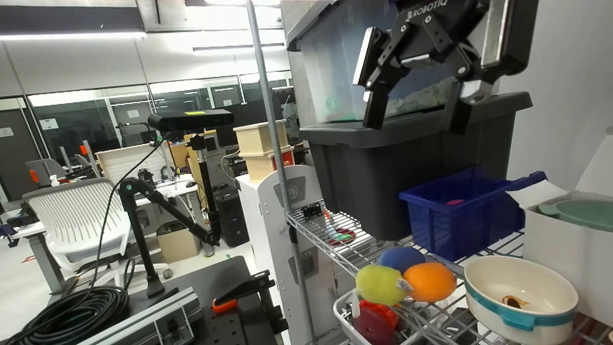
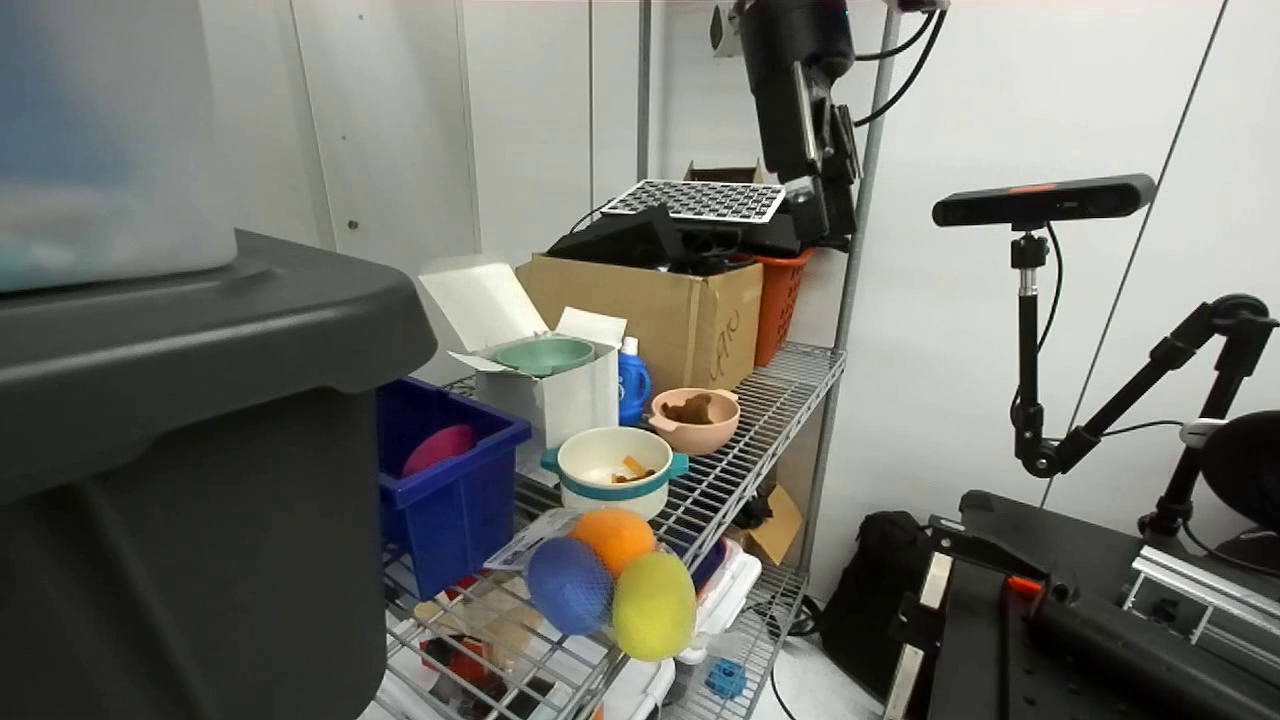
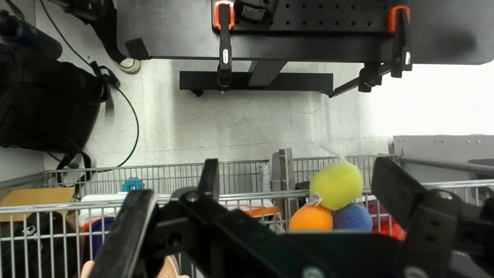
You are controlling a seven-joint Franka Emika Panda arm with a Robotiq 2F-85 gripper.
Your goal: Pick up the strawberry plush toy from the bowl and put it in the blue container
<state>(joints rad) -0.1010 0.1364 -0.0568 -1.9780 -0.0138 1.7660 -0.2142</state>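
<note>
1. Jaws hang wide apart, two black fingertips (image 1: 376,108) pointing down, well above the level of the wire-shelf table (image 2: 765,405); the wrist view shows a broad gap between them too.
2. One round bowl (image 1: 536,275), cream with a teal band, sits on the table; in it lies a small orange-brown thing (image 1: 513,301).
3. One blue container (image 1: 433,232) stands near the round bowl; in both exterior views one pink thing (image 2: 438,450) shows inside it. Whether this, or what lies in the round bowl, is the strawberry plush toy, I cannot tell.
4. One open white box (image 2: 580,405), just beside the container, holds one green bowl (image 2: 545,355).
5. One pink bowl (image 2: 692,440), seen in an exterior view, holds something brown (image 2: 692,408). Bowls number three: cream, green, pink.
6. Three balls, one yellow (image 1: 378,285), one orange (image 1: 431,282), one blue (image 1: 401,258), bunch together at the table's edge, near the round bowl.
7. One blue bottle (image 2: 632,388) stands just beside the white box; one cardboard box (image 2: 650,310) bears black items (image 2: 630,240) and one white lattice panel (image 2: 700,200), with one orange basket (image 2: 780,310) next to it.
8. One large dark grey bin (image 1: 378,182), beside the container, carries one clear tote (image 1: 325,81); its contents are too blurred to name.
</note>
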